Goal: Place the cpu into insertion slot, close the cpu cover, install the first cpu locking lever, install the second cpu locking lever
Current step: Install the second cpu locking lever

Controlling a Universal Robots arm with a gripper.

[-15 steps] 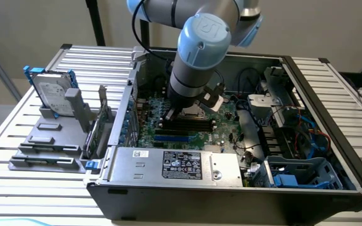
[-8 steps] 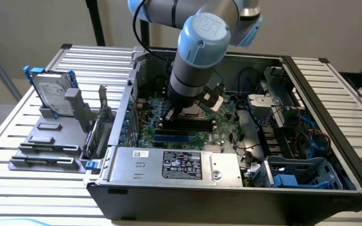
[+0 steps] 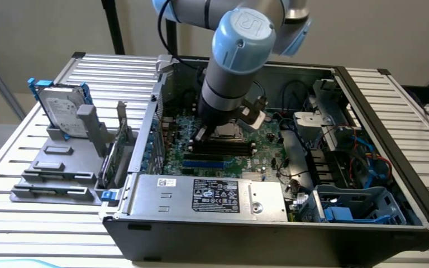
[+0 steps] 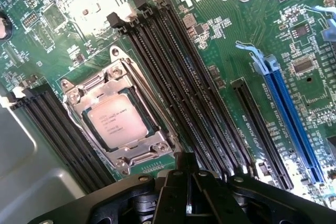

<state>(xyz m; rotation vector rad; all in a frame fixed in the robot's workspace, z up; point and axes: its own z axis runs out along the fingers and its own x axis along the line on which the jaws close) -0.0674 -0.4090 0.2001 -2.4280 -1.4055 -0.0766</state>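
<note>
The cpu (image 4: 116, 121), a pale silvery square chip, lies flat in the insertion slot (image 4: 73, 109) on the green motherboard (image 4: 220, 40). The cpu cover (image 4: 137, 153), a silvery metal frame, lies down around the chip, which shows through its square opening. My gripper (image 4: 188, 182) hangs just above the board beside the socket's corner, near the long black memory slots (image 4: 173, 72). Its black fingers are shut together with nothing between them. In the exterior view the arm (image 3: 229, 84) reaches straight down into the open computer case, over the motherboard (image 3: 263, 139).
Black case walls (image 3: 393, 123) ring the board. A silver power supply (image 3: 207, 195) sits along the near side, and cables and a blue drive cage (image 3: 356, 206) lie at the exterior view's right. A blue expansion slot (image 4: 294, 124) runs beside the memory slots. A hard drive (image 3: 62, 109) stands outside the case.
</note>
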